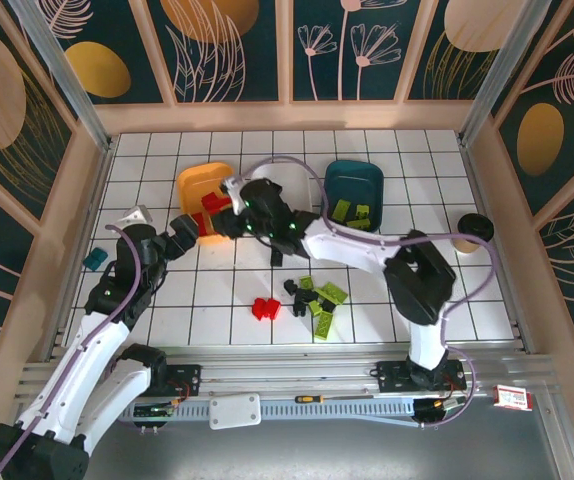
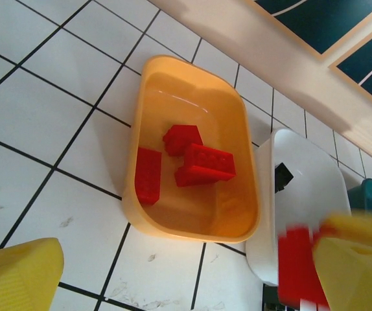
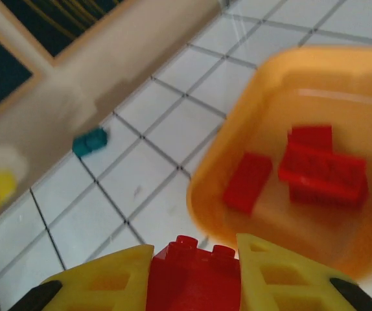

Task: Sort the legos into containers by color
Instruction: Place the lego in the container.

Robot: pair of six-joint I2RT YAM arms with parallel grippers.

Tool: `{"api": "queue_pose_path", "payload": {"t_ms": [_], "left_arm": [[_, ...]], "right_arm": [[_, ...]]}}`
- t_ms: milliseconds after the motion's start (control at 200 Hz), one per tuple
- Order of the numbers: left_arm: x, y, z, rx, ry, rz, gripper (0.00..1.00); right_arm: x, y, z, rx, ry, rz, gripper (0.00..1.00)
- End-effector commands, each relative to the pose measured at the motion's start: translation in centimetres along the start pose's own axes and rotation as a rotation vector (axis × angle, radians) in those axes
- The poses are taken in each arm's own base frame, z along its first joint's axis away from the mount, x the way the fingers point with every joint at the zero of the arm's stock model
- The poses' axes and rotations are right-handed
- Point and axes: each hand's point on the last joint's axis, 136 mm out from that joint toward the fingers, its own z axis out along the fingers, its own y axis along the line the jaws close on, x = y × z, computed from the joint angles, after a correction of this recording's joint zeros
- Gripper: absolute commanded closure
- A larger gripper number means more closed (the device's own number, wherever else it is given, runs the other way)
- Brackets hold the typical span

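Bench (image 1: 167, 300) surface is white grid tile. At 6 o'clock, nearest the arm bases, lies a loose group of legos: one red piece (image 1: 265, 308), black pieces (image 1: 295, 290) just beside it at its 3 o'clock, and lime green pieces (image 1: 324, 300) touching or just beside those. A teal block (image 1: 94, 260) lies alone at 9 o'clock, well apart from the trays. The left hand (image 1: 192, 228) is at the 6 o'clock end of the orange tray (image 1: 195, 178), fingers wide apart with nothing gripped; one yellow finger (image 2: 17, 275) shows sharply in the left wrist view. The right hand (image 3: 196, 259) is clamped on a red brick (image 3: 192, 275), studs up, level with the orange tray's near rim in the right wrist view. The orange tray, at 11 o'clock, holds three red bricks (image 2: 202, 165), two of them touching. The white tray (image 2: 309, 194) sits just beside it at its 3 o'clock, largely under the right arm, and holds one black brick (image 2: 282, 176). The teal tray (image 1: 355, 178), at 1 o'clock, holds green bricks (image 1: 352, 212). A black-lidded paper cup (image 1: 475, 228) stands at 3 o'clock
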Motion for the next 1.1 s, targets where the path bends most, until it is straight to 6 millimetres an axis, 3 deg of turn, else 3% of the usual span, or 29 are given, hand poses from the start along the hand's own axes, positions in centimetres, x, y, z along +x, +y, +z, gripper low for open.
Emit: {"api": "queue_pose_path", "payload": {"t_ms": [0,145,270,415,485,551,716,896,1021,1091], "left_arm": [[1.0,0.7,0.0,-0.015,0.027,-0.017,0.01],[1.6,0.6,0.1,-0.004,0.051,-0.019,0.01],[2.0,0.7,0.2,-0.003,0.065,-0.020,0.02],[2.1,0.5,0.2,0.008,0.072,-0.017,0.01],[2.2,0.3,0.2,0.022,0.081,-0.013,0.01],[2.4,-0.1,0.3,0.042,0.092,-0.009,0.01],[3.3,-1.3,0.5,0.108,0.143,0.008,0.01],[6.8,-2.6,1.1,0.149,0.231,0.051,0.01],[11.4,-4.0,1.3,0.162,0.326,0.137,0.02],[14.1,-4.3,1.3,0.162,0.385,0.184,0.08]], "right_arm": [[0.7,-0.3,3.7,-0.073,0.049,0.038,0.77],[-0.1,-1.5,7.5,-0.105,0.058,0.089,0.76],[-1.1,-2.3,9.5,-0.109,0.065,0.114,0.72],[-2.1,-2.7,10.3,-0.134,0.058,0.147,0.41],[-3.1,-3.0,9.8,-0.134,0.035,0.168,0.33],[-3.8,-3.3,8.9,-0.126,0.012,0.175,0.31],[-5.1,-3.2,4.4,-0.087,-0.070,0.177,0.30],[-2.5,-4.6,-2.0,0.002,-0.120,0.202,0.30],[0.3,-6.5,-6.0,0.078,-0.121,0.233,0.29],[2.1,-7.9,-8.0,0.130,-0.115,0.254,0.29]]}}
